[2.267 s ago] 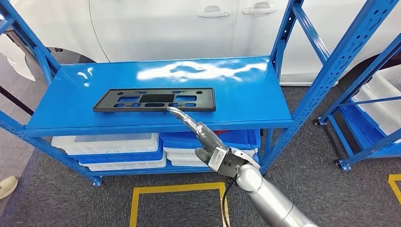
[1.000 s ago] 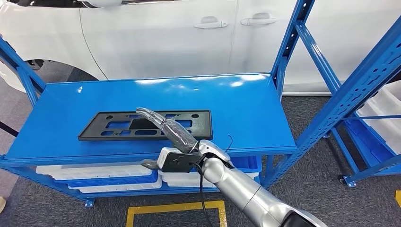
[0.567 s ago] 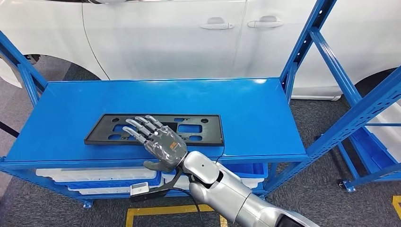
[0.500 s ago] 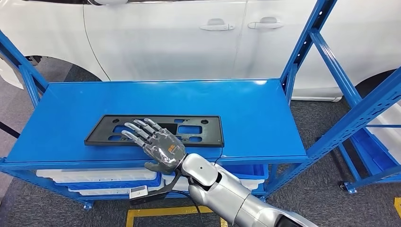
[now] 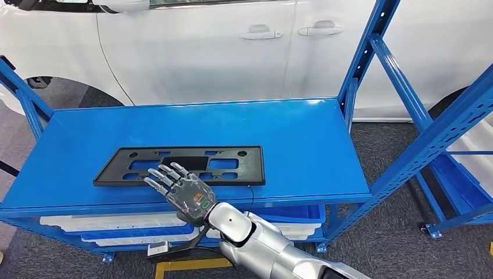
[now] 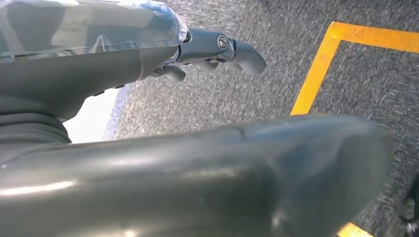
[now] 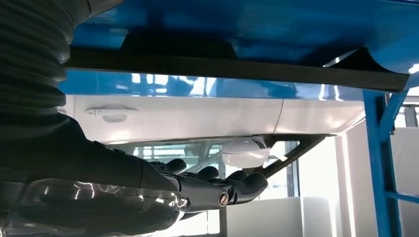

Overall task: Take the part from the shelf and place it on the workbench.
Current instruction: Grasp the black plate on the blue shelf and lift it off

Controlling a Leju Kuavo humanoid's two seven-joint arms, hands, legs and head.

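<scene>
On the blue shelf (image 5: 302,133), near its front edge, the black part (image 5: 180,165) is seen lying flat, a long thin frame with cut-outs. Right hand (image 5: 181,192) is held over the near long edge of the part, palm down, fingers (image 5: 160,177) spread and reaching onto the frame's lower-left stretch; whether they are actually touching can't be told from the head view. Nothing is gripped yet, so the hand is counted as empty and splayed. From the right wrist view the same fingers (image 7: 232,185) are seen slightly curled with nothing between them. Left hand (image 6: 212,49) is seen hanging over grey carpet and a yellow floor line (image 6: 316,69), fingers loosely curled in, nothing held.

What could go wrong, as a guess: the part is flat and thin against a glossy shelf, so there's not much for a thumb to be slipped under. If the fingers are pressed down from above, it could just be skated backward toward the white car (image 5: 232,52) instead of lifted. If it's dragged forward to overhang the edge, too much pull and it could be tipped off onto the bins (image 5: 116,224) below. A grab too far off-centre could also leave the long end drooping and twisting out.
</scene>
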